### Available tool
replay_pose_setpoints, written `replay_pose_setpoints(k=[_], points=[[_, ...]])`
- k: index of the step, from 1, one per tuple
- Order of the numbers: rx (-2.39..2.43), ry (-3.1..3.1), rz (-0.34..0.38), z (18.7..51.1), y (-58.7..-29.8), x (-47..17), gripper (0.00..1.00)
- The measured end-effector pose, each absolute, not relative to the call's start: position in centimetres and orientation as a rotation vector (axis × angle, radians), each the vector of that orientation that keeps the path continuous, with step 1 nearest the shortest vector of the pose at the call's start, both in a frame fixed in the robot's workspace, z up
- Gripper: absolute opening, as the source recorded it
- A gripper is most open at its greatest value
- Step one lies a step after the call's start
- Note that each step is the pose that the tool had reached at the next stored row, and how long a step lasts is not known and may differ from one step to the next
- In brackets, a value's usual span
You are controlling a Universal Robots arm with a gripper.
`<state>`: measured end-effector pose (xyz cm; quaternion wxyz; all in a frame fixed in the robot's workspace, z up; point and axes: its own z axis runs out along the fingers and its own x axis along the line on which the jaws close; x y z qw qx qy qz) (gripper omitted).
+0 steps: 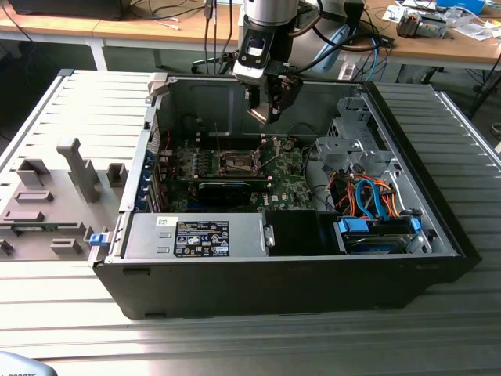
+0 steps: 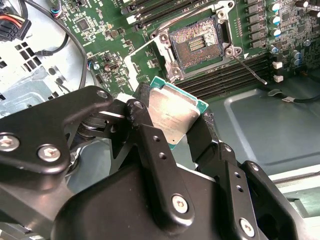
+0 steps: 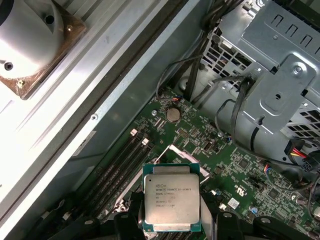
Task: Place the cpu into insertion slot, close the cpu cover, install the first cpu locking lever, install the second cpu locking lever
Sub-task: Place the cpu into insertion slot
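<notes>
Exterior view, scene: an open computer case point(image 1: 438, 227) lies on a ribbed surface point(image 1: 235, 345), with the green motherboard point(image 1: 286, 184) flat inside it.
Exterior view, gripper: the gripper point(image 1: 270, 110) hangs above the motherboard, well clear of it.
Exterior view, key relation: the insertion slot point(image 1: 237, 162) lies below the gripper and a little toward the exterior view's left, so the two do not look lined up.
Second wrist view, fingers: the black fingers point(image 2: 150, 145) are closed on opposite edges of the cpu point(image 2: 172, 107), its metal top facing this camera.
Second wrist view, slot: the insertion slot point(image 2: 197, 44) is uncovered with its contacts bare, and it is apart from the chip, not under it.
Second wrist view, cover: the cpu cover point(image 2: 145, 55) appears swung back at the slot's edge.
Second wrist view, lever: a thin locking lever point(image 2: 247, 67) juts out unlatched.
First wrist view, cpu: the cpu point(image 3: 171, 202) sits square between the fingers point(image 3: 125, 225), held above the board.
</notes>
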<state>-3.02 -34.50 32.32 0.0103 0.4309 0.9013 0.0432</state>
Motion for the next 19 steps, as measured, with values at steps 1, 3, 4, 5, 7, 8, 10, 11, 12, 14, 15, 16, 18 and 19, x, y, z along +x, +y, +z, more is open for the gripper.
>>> replay_pose_setpoints(k=[1,3,4,5,7,8,10,11,12,14,15,16,18,19], points=[[1.345,2.813,0.135,32.32,-34.50,-3.02,0.54],[1.347,2.812,0.135,32.32,-34.50,-3.02,0.54],[1.347,2.812,0.135,32.32,-34.50,-3.02,0.54],[1.348,2.812,0.135,32.32,-34.50,-3.02,0.54],[1.349,2.811,0.135,32.32,-34.50,-3.02,0.54],[1.350,2.811,0.135,32.32,-34.50,-3.02,0.54],[1.351,2.810,0.135,32.32,-34.50,-3.02,0.54],[1.352,2.810,0.135,32.32,-34.50,-3.02,0.54],[1.353,2.809,0.135,32.32,-34.50,-3.02,0.54],[1.355,2.808,0.135,32.32,-34.50,-3.02,0.54],[1.356,2.808,0.135,32.32,-34.50,-3.02,0.54],[1.357,2.807,0.135,32.32,-34.50,-3.02,0.54],[1.358,2.807,0.135,32.32,-34.50,-3.02,0.54],[1.359,2.806,0.135,32.32,-34.50,-3.02,0.54]])
